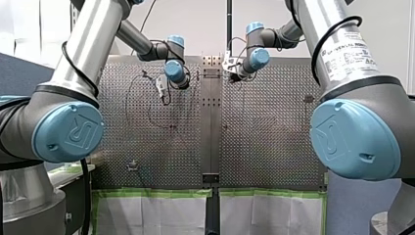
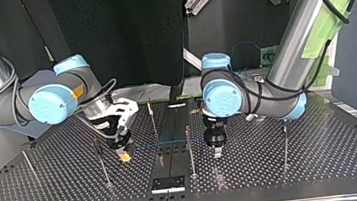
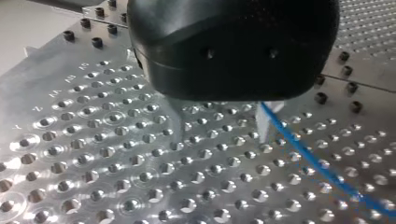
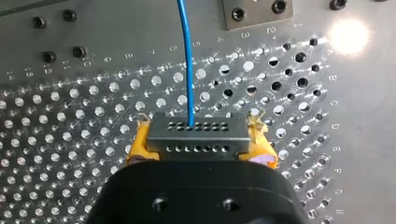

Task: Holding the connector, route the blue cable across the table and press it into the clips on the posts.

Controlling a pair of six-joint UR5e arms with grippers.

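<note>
Plainly, the right gripper is closed on the connector, its yellow pads squeezing both ends. The blue cable leaves the connector straight ahead at 12 o'clock. In the top view the connector is held low over the table. From it the cable runs toward 3 o'clock, past a post, to the left gripper. That one stands open with nothing clamped. The cable passes just beside one finger, though blur leaves me unsure whether it touches.

The step in hand looks like seating the cable at that middle post. To do it well, I judge:
- Hold the connector firm so the line is lightly taut.
- Bring the span level with the clip.
- Let the left gripper push down close to the post rather than far along, so the cable bends in, not away.

Count: two grippers, one connector, one cable and, seemingly, five posts. Clips are too small to count.
</note>
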